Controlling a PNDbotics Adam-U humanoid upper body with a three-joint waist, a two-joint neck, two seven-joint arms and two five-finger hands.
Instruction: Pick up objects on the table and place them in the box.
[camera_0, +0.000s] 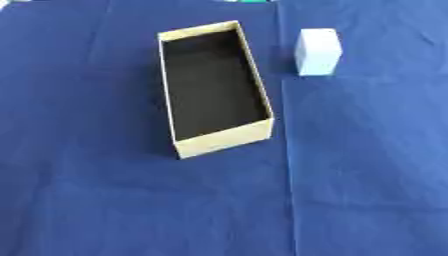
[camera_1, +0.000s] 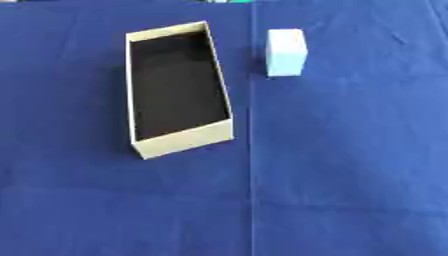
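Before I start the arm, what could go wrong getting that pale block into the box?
The pale block stands apart from the box, near its far right corner, so a sideways reach may knock it over. The box is narrow and sits askew on the blue cloth, so a release could catch the rim.

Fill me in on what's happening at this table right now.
Nothing is being handled at the moment: neither robot hand shows in either view. An open cardboard box with a dark inside sits on the blue cloth, and nothing shows inside it. A pale blue block stands on the cloth to the box's right, apart from it, near its far end. The block is not yet picked up.
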